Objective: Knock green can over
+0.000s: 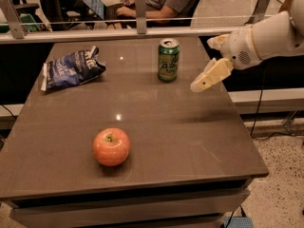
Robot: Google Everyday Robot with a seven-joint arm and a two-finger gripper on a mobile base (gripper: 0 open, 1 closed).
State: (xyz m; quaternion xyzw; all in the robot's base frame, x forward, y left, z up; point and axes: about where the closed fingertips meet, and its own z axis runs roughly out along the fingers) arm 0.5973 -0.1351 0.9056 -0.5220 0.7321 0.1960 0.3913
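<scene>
The green can [168,60] stands upright at the far middle of the brown table [199,141], with a silver top and dark script lettering. My gripper [201,84] reaches in from the right on a white arm. It hovers above the table just right of the can and a little nearer, clear of it, with its cream fingers pointing down and left toward the can.
A dark blue chip bag [70,69] lies at the far left of the table. A red apple [111,147] sits near the front. A glass partition with metal posts [140,6] runs along the far edge, with seated people behind it.
</scene>
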